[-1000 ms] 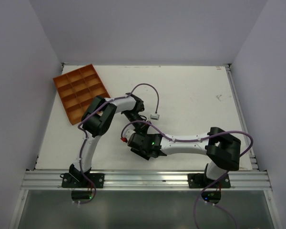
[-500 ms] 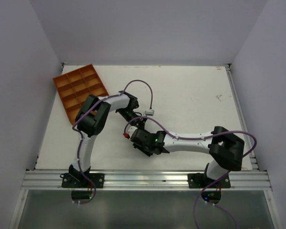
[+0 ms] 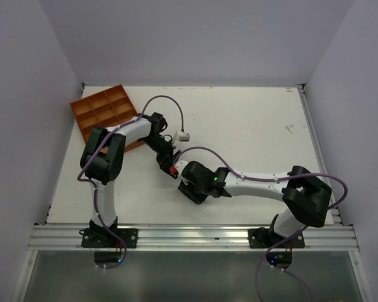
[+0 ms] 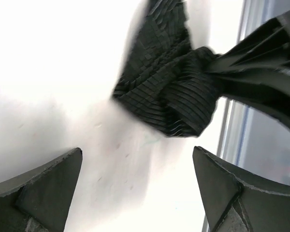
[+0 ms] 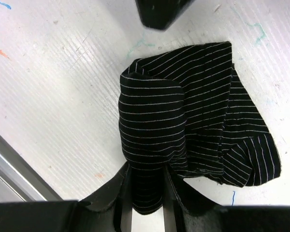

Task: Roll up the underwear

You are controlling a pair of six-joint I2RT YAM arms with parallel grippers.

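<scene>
The underwear (image 5: 183, 121) is a black, thin-striped garment, bunched into a loose fold on the white table. My right gripper (image 5: 146, 191) is shut on the near end of that fold, with fabric pinched between both fingers. In the left wrist view the underwear (image 4: 169, 92) lies just ahead of my left gripper (image 4: 137, 188), which stands wide open and holds nothing. From above, the underwear (image 3: 171, 168) is a small dark patch mostly hidden under the right gripper (image 3: 180, 176).
An orange compartment tray (image 3: 104, 113) sits at the back left, close to the left arm's elbow. A metal rail (image 3: 189, 236) runs along the near table edge. A white connector (image 3: 184, 135) hangs on the left arm's cable. Walls close in on three sides.
My left gripper opened and let go of the underwear, and its arm swung left. My right gripper closed on the fold and stayed in place.
</scene>
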